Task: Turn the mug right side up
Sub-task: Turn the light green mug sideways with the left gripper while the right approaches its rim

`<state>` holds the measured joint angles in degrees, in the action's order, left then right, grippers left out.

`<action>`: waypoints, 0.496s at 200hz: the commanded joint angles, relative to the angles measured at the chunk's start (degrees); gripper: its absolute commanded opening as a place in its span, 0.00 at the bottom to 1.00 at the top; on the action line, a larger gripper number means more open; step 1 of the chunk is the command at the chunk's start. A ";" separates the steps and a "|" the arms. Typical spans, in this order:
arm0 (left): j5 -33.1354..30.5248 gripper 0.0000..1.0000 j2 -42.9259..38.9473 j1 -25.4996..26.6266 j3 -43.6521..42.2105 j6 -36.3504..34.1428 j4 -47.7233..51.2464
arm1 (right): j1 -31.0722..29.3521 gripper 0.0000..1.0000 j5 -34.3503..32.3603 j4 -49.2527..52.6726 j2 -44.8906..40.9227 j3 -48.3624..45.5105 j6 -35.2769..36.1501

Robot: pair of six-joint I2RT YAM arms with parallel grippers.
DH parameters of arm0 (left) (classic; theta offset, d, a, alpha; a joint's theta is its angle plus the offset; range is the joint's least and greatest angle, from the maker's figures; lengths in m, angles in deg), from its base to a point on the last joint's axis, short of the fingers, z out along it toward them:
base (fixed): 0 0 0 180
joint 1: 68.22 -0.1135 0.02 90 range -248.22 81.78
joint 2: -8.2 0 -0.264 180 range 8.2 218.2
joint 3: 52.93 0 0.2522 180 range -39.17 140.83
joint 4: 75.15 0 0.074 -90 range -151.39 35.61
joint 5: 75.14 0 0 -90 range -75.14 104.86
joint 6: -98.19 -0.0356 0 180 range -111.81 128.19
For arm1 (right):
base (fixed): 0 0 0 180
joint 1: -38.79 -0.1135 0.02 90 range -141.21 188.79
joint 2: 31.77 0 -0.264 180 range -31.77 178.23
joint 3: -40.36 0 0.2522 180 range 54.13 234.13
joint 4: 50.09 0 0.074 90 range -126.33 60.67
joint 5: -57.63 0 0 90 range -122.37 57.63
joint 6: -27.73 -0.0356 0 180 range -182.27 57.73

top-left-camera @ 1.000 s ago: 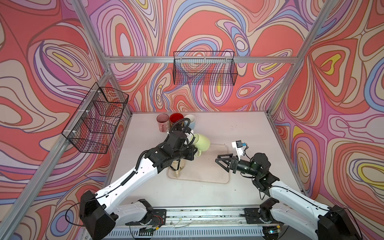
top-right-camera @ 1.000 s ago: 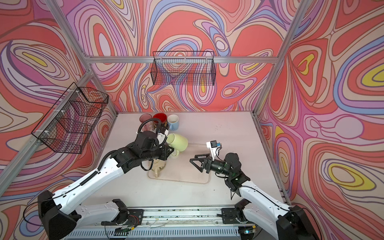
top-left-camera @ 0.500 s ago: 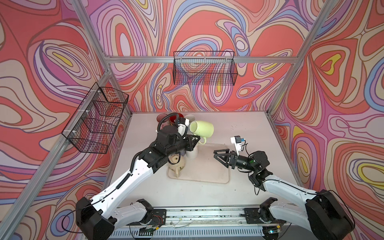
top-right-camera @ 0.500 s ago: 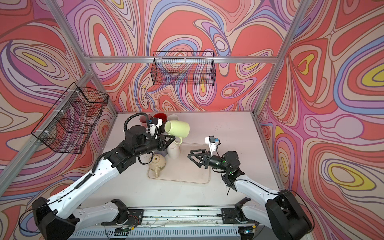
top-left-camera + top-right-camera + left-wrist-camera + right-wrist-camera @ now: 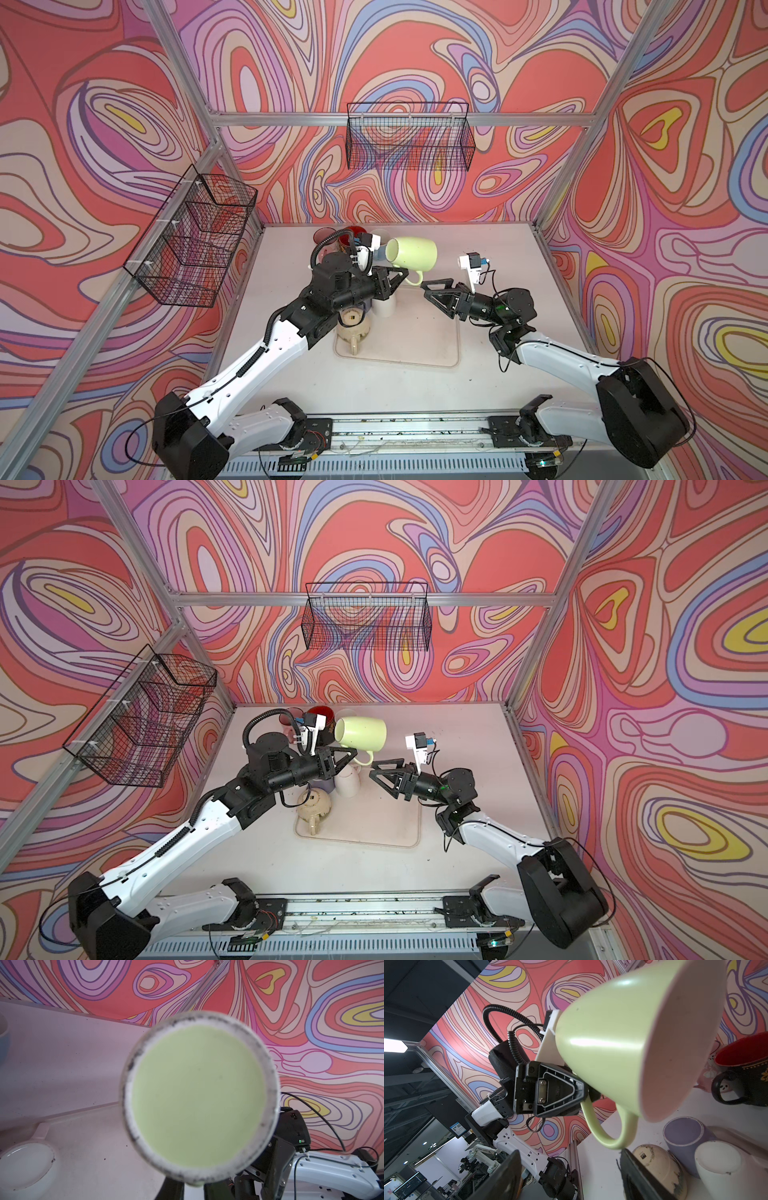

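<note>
Your pale green mug (image 5: 413,254) hangs on its side above the tray (image 5: 432,340), glossy, with a scuffed base ring. The left claw (image 5: 405,275) is clamped on its handle. The right claw (image 5: 428,292) gapes empty just beside it.

Top pair: mounted high over my base rail (image 5: 415,424), tilted down and forward, far back; both top views take in the whole surface (image 5: 478,257), nearly alike.
Left wrist: pressed close to the base of the green mug (image 5: 197,1095), facing across toward my right arm (image 5: 332,1172).
Right wrist: low and close, looking up at my left gripper (image 5: 583,1093).
Shared: the green mug shows in every view.
</note>
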<state>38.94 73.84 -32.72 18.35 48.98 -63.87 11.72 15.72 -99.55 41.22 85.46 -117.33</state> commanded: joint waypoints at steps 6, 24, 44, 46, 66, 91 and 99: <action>2.53 0.00 -3.51 -0.52 0.02 1.56 -10.80 | -0.18 0.74 1.20 -2.70 2.26 3.17 -0.95; 2.73 0.00 -4.11 -0.53 -0.70 2.10 -12.11 | -0.18 0.73 1.34 -4.90 4.49 4.28 -2.21; 2.64 0.00 -4.68 -0.53 -1.60 2.28 -13.31 | -0.11 0.72 1.51 -9.26 7.65 5.33 -4.97; 2.64 0.00 -4.66 -0.53 -1.68 2.34 -13.40 | -0.16 0.72 1.53 -9.81 8.01 5.39 -5.36; 3.24 0.00 -4.48 -0.53 -2.18 2.75 -14.21 | 0.21 0.70 1.89 -15.17 10.99 6.28 -9.01; 3.43 0.00 -4.37 -0.53 -3.82 3.78 -16.26 | 0.62 0.63 2.26 -18.57 13.64 7.63 -12.05; 3.46 0.00 -4.22 -0.53 -4.35 4.06 -16.86 | 0.66 0.62 2.27 -18.86 14.06 7.91 -12.29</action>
<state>41.10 70.96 -33.07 14.65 51.87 -71.59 11.89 17.14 -112.54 54.09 91.51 -126.06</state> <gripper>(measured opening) 0.167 0.634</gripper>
